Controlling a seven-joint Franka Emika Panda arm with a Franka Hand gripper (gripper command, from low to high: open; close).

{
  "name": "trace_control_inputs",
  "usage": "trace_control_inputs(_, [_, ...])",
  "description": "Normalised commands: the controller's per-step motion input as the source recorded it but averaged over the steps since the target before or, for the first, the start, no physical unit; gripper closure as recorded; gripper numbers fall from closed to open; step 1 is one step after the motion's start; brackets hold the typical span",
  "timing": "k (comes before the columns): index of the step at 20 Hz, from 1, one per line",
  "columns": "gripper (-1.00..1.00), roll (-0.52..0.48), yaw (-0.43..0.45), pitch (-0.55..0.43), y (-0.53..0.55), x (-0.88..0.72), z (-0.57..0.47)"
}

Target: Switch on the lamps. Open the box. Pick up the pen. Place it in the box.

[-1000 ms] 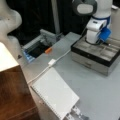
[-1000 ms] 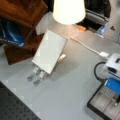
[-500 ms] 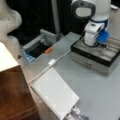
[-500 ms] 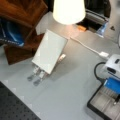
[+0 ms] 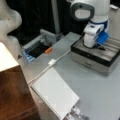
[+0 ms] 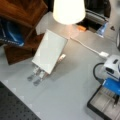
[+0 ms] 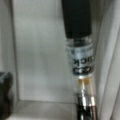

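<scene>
The pale glowing lampshade lamp (image 6: 68, 11) is lit and the black-rimmed grey box (image 5: 100, 56) lies open. The claw (image 5: 93, 45) hangs inside it; whether it grips I cannot tell. The thin black pen (image 7: 78, 50) lies over the grey tray, so placing seems underway, needing a clean release.

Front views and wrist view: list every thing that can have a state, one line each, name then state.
lamp: lit, shade glowing.
box: open, pale inside showing.
pen: lying in the box's inside, seen close in the wrist view.
gripper: low over the open box, right above the pen.
white cable: lying loose across the table.
</scene>
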Motion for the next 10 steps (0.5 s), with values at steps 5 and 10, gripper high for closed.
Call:
trace_control_inputs(5, [-1.00,-0.072,-0.125,-0.022,0.06,0.09,0.00])
trace_control_inputs(10, [-1.00,-0.069,-0.117,0.019,0.01,0.07,0.12])
